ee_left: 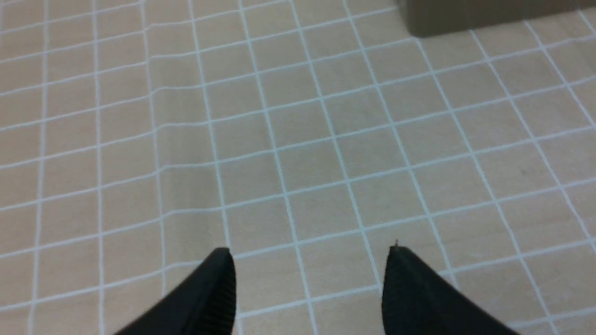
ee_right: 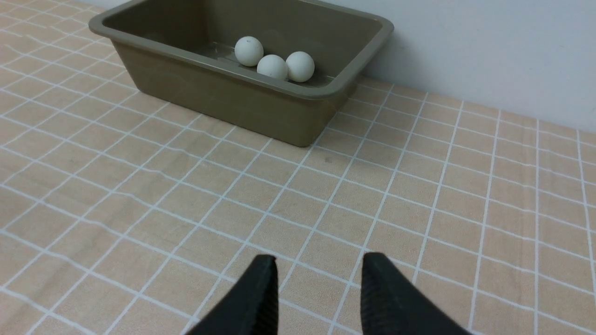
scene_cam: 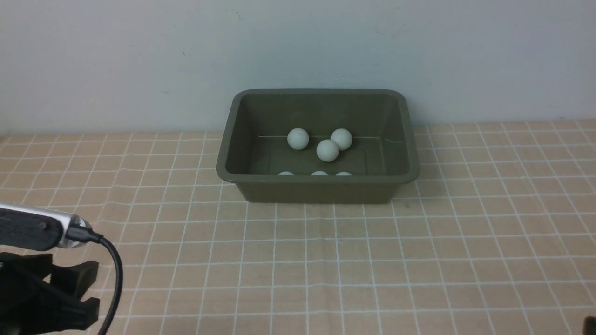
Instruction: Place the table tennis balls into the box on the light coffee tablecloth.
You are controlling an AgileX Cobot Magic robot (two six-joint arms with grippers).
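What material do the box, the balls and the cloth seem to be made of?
The box: likely molded plastic, semi-matte olive, with rolled rim and rounded corners. The balls: probably matte white plastic, smooth and without glare. The tablecloth: apparently thin fabric or vinyl; it wrinkles slightly.

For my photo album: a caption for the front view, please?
Six table tennis balls rest inside the box on the light coffee tablecloth.
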